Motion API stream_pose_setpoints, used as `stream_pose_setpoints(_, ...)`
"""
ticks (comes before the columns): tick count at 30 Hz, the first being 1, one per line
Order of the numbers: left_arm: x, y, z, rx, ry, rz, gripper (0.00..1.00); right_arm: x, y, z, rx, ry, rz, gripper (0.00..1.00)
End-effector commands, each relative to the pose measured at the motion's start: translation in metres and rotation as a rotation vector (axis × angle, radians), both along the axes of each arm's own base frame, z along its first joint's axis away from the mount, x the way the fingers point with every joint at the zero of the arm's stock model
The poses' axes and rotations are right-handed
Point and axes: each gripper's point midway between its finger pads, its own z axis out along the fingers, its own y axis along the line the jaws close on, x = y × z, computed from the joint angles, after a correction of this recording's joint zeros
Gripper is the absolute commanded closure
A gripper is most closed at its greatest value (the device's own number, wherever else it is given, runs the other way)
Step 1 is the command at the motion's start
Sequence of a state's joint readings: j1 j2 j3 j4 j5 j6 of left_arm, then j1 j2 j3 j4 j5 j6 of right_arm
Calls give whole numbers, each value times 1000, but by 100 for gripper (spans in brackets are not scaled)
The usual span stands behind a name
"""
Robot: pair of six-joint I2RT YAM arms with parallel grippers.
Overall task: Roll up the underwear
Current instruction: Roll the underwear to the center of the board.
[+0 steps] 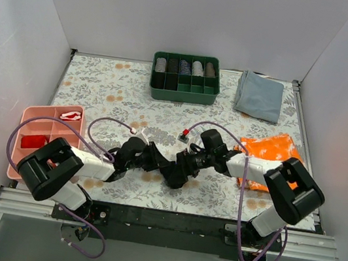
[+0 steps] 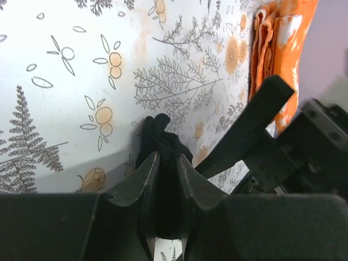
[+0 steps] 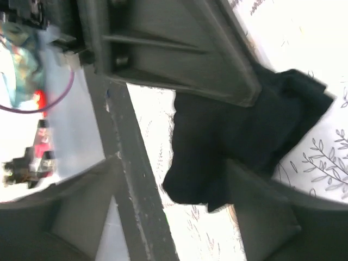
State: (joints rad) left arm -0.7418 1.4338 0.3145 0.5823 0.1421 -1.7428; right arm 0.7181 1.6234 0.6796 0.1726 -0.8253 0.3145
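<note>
The black underwear (image 1: pixel 174 173) lies bunched on the floral table cover, between my two grippers at the front centre. My left gripper (image 1: pixel 151 157) comes in from the left. In the left wrist view its fingers (image 2: pixel 145 175) are closed on a fold of the underwear (image 2: pixel 157 133). My right gripper (image 1: pixel 190 165) comes in from the right. In the right wrist view it (image 3: pixel 173 163) is spread wide. The underwear (image 3: pixel 234 141) hangs between its fingers and rests against the right finger (image 3: pixel 261 209), away from the left one.
A green tray (image 1: pixel 218 84) holding rolled cloths stands at the back centre. A grey-blue folded cloth (image 1: pixel 259 95) lies at the back right. An orange patterned cloth (image 1: pixel 270 151) lies beside the right arm. A pink tray (image 1: pixel 29 122) stands at the left edge.
</note>
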Motion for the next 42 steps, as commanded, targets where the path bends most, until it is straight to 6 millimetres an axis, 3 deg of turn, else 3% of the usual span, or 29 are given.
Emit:
stream_pose_setpoints(1, -3, -2, -10, 73, 38, -30, 90, 39, -11, 24, -71, -275, -163, 6)
stream_pose_setpoints(3, -4, 0, -16, 104, 62, -31, 91, 47, -23, 31, -112, -366, -210, 1)
stream_pose_setpoints(4, -3, -2, -14, 107, 66, -35, 91, 57, -31, 45, -124, -442, -268, 1)
stream_pose_setpoints(7, -5, -1, -20, 136, 99, -44, 91, 59, -45, 59, -163, -565, -309, 2)
stream_pose_setpoints(9, -5, -4, -21, 151, 122, -53, 91, 51, -43, 63, -180, -636, -280, 1)
stream_pose_setpoints(10, -6, -5, -24, 158, 141, -57, 91, 54, -49, 63, -226, -680, -303, 1)
stream_pose_setpoints(12, -6, -7, -26, 174, 173, -63, 91, 40, -44, 60, -243, -726, -267, 1)
stream_pose_setpoints(13, -7, -8, -28, 179, 191, -62, 91, 46, -49, 59, -285, -767, -309, 1)
stream_pose_setpoints(18, -7, -10, -37, 241, 269, -70, 91, 27, -37, 55, -344, -867, -242, 1)
stream_pose_setpoints(24, -6, -11, -40, 270, 281, -86, 90, 17, -24, 32, -440, -913, -120, 3)
stream_pose_setpoints(32, -8, -10, -42, 278, 281, -98, 90, 25, -16, 15, -518, -951, -59, 6)
stream_pose_setpoints(38, -8, -10, -41, 278, 274, -107, 90, 32, -18, 5, -589, -974, -36, 16)
stream_pose_setpoints(41, -8, -10, -42, 277, 274, -113, 90, 34, -21, 2, -613, -971, -35, 28)
stream_pose_setpoints(42, -8, -11, -42, 276, 275, -115, 90, 33, -22, -1, -624, -967, -28, 37)
